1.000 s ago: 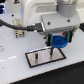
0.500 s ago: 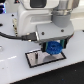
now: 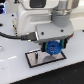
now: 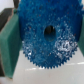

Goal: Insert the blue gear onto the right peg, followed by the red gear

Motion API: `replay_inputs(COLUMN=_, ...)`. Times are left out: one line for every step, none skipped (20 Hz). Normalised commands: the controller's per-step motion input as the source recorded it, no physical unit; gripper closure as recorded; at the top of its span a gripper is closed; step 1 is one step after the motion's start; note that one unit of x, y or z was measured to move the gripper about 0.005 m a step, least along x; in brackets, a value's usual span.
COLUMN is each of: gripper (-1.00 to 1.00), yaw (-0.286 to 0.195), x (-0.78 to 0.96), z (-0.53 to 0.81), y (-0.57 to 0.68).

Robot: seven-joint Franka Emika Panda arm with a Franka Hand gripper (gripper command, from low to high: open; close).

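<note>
A Franka arm's fingers (image 3: 54,48) hold the blue gear (image 3: 53,48) low over the black-bordered white plate (image 3: 34,59), closed on the gear's toothed rim from two sides so that the centre hole is left free for a pin. In the exterior view the gear hangs near the plate's far edge, toward 2 o'clock from the plate's middle, and it appears to be just above or touching the plate; the pictures are too blurred to settle which. The wrist view is almost filled by the same blue gear (image 4: 49,37), flat-on to the camera, its dark centre hole at about 1 o'clock from the picture's middle. A dark shape sits within that hole, and it may be the tip of the right peg, though this cannot be told for sure; the peg itself is hidden behind the gear and arm in the exterior view. The flat, level hold looks chosen to keep the bore square to an upright pin, since a tilted gear would likely bind on the way down. By that reading, the step in hand is the seating of the first gear, with release not yet made. The red gear shows only as a bit at the gripper's right edge in the exterior view, so the second half of the job appears to lie ahead. The white worktop (image 3: 15,70) carries the plate, and a dark cable (image 3: 10,35) runs across from the arm toward 9 o'clock in the exterior view.
</note>
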Motion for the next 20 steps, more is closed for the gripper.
replay_inputs(gripper=1.00, yaw=0.000, x=0.07, z=0.28, y=0.00)
replay_inputs(gripper=1.00, yaw=0.000, x=0.12, z=0.16, y=-0.14)
replay_inputs(gripper=1.00, yaw=0.000, x=0.20, z=0.02, y=-0.01)
replay_inputs(gripper=1.00, yaw=0.000, x=0.17, z=0.07, y=-0.06)
replay_inputs(gripper=1.00, yaw=0.000, x=0.22, z=0.03, y=-0.09)
replay_inputs(gripper=1.00, yaw=0.000, x=0.20, z=-0.01, y=-0.10)
replay_inputs(gripper=1.00, yaw=0.000, x=0.22, z=-0.08, y=-0.07)
replay_inputs(gripper=1.00, yaw=0.000, x=0.21, z=-0.07, y=-0.10)
replay_inputs(gripper=1.00, yaw=0.000, x=0.25, z=-0.05, y=-0.09)
replay_inputs(gripper=1.00, yaw=0.000, x=0.26, z=-0.07, y=-0.09)
replay_inputs(gripper=1.00, yaw=0.000, x=0.24, z=-0.11, y=-0.08)
replay_inputs(gripper=1.00, yaw=0.000, x=0.26, z=-0.12, y=-0.10)
replay_inputs(gripper=1.00, yaw=0.000, x=0.26, z=-0.13, y=-0.11)
replay_inputs(gripper=1.00, yaw=0.000, x=0.25, z=-0.15, y=-0.04)
replay_inputs(gripper=1.00, yaw=0.000, x=0.24, z=-0.16, y=-0.04)
replay_inputs(gripper=1.00, yaw=0.000, x=0.21, z=-0.14, y=-0.03)
replay_inputs(gripper=1.00, yaw=0.000, x=0.32, z=-0.21, y=-0.03)
replay_inputs(gripper=1.00, yaw=0.000, x=0.29, z=-0.19, y=-0.06)
replay_inputs(gripper=1.00, yaw=0.000, x=0.30, z=-0.20, y=-0.02)
replay_inputs(gripper=1.00, yaw=0.000, x=0.23, z=-0.16, y=-0.01)
